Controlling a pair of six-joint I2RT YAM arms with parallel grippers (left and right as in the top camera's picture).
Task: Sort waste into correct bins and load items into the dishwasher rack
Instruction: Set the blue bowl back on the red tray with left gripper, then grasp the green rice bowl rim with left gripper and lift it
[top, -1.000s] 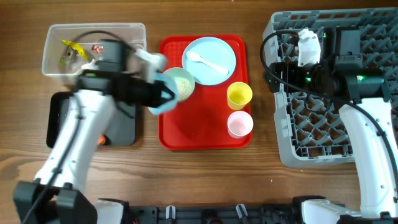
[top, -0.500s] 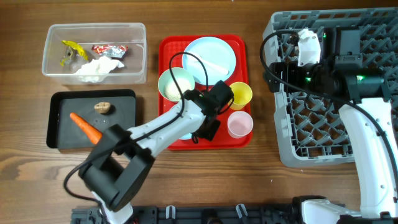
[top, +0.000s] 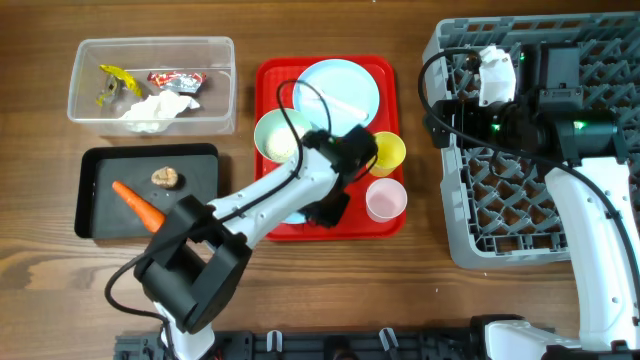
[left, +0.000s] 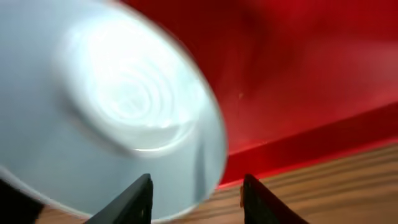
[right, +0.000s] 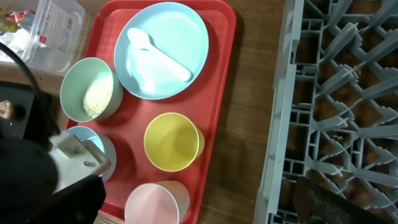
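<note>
No word, number or brand could be read anywhere in the views. A white label (right: 57, 26) with red print was seen on the wall of the clear tub (right: 43, 53), but its lettering was too small and blurred to be made out. Printing was likewise seen on the red-and-white wrapper (top: 176, 79) lying in that tub, and none of it could be deciphered.

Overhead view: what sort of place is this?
Likely a robot test bench staged as a dish-clearing station: a wooden table, a grey dishwasher rack, and a red serving tray.
</note>
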